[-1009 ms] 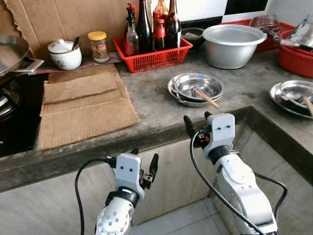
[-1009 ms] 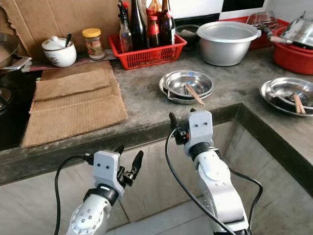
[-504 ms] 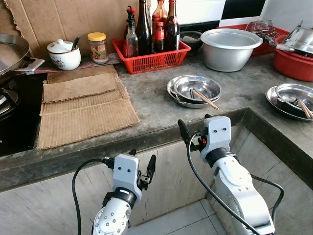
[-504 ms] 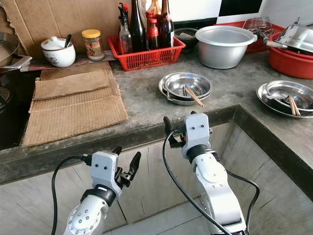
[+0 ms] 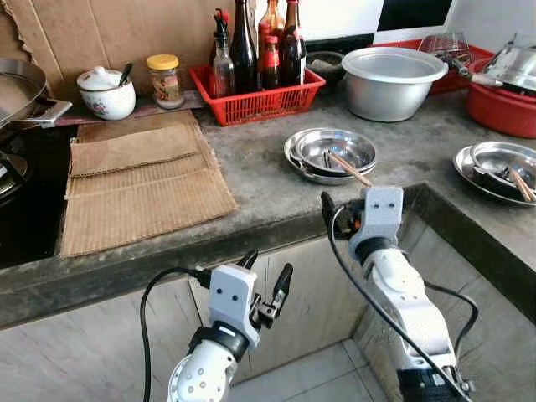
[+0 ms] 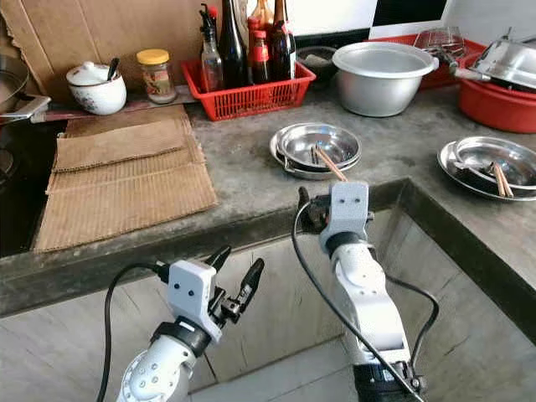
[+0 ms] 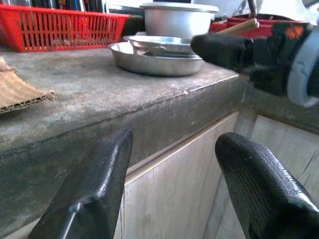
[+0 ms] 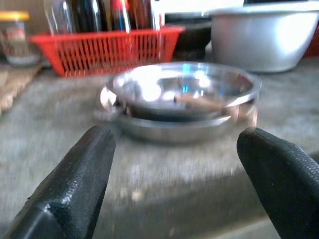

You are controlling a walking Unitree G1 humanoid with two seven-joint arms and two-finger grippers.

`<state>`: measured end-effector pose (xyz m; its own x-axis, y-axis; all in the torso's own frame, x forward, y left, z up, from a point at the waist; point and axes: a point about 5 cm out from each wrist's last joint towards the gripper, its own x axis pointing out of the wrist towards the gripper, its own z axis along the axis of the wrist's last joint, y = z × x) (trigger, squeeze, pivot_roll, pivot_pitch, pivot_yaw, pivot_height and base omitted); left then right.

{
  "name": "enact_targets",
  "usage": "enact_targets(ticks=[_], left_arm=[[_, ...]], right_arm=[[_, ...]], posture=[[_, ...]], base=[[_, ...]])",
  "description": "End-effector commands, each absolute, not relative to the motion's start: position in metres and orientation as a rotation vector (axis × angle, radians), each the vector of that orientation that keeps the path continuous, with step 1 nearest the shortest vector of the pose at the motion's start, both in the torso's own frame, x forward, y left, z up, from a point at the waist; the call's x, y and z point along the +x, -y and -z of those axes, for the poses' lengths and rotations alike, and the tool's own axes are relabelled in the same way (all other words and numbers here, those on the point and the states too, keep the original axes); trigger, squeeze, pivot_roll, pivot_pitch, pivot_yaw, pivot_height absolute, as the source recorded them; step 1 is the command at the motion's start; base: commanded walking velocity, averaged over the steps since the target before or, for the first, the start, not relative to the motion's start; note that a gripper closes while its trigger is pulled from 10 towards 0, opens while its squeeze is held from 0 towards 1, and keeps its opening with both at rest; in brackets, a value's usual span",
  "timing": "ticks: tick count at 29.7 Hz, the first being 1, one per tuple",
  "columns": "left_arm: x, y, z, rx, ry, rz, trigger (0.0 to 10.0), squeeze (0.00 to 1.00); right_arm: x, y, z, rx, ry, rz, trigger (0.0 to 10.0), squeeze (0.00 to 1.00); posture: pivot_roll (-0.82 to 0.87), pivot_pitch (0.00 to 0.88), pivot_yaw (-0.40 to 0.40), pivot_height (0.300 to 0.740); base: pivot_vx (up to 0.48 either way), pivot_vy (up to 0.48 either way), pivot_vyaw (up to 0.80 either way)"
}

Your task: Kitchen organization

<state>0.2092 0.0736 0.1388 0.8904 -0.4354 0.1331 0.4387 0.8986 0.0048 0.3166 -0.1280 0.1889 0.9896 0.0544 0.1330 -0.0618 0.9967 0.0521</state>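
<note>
Two steel plates [image 5: 331,153] are sitting stacked near the front edge of the tabletop [image 5: 260,184], with chopsticks [image 5: 350,168] lying across the upper one. Nothing is being held, so the tidying looks barely begun; the plates, the chopsticks and a second such stack are seemingly all waiting to be dealt with.

Right gripper [image 5: 345,213] is hovering at the tabletop's edge, just short of the plates, its jaws spread wide and framing them in the right wrist view. Left gripper [image 5: 266,286] is hanging lower, in front of the cabinet, jaws also apart and empty.

Behind the plates, a red basket [image 5: 261,96] is holding several dark bottles [image 5: 245,50], and a big metal bowl [image 5: 394,78] is standing beside it; I cannot tell its contents. Farther right, another stack [image 5: 498,163] is carrying chopsticks too. To the left, cardboard sheets [image 5: 142,180] are lying flat, with a lidded pot [image 5: 105,91] and a jar [image 5: 164,79] at the back.
</note>
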Motion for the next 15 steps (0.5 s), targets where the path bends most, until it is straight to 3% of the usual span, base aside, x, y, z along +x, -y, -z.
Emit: enact_targets(ticks=[1,15], left_arm=[[0.2069,-0.0735,-0.1414,-0.022,0.150,0.465,10.0,0.00],[0.2072,-0.0735,-0.1423,-0.017,0.158,0.468,10.0,0.00]], right_arm=[[0.3190,0.1300,-0.1907,0.076,0.143,-0.045,10.0,0.00],[0.3281,0.1335,-0.1959,0.115,0.158,0.006,10.0,0.00]], posture=[[0.06,0.073,-0.042,0.740],[0.07,0.083,-0.042,0.740]], base=[[0.000,0.000,0.00],[0.000,0.000,0.00]])
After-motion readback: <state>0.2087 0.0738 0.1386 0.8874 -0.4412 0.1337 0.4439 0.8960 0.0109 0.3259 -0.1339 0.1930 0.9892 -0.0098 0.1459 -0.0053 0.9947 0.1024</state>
